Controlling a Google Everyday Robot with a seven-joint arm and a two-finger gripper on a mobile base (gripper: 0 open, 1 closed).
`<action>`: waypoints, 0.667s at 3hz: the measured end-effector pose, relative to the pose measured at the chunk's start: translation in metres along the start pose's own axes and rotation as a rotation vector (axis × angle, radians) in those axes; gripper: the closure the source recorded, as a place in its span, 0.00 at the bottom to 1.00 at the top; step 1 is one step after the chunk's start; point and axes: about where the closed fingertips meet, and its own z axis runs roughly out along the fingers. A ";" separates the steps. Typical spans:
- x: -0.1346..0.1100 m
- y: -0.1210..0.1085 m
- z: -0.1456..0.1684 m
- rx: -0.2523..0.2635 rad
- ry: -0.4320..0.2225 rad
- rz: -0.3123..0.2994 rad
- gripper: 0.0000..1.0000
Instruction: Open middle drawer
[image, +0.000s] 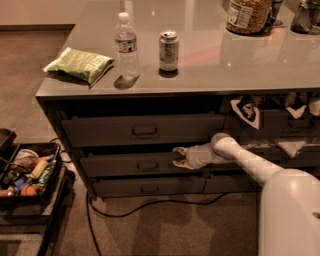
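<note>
Now, with the gripper (181, 157) (open or closed: cannot tell) at the right end of the middle drawer (125, 165), second of three under the counter (210, 75), pull straight and level nearward.

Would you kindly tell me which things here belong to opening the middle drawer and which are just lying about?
For the job: middle drawer; its handle; gripper, at the drawer front right of the handle.
Lying about: water bottle; can; green bag; jar, all on the countertop.
</note>
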 end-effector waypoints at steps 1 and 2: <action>0.000 -0.001 0.000 0.000 0.000 0.000 0.91; -0.001 0.002 -0.001 -0.018 0.010 0.006 1.00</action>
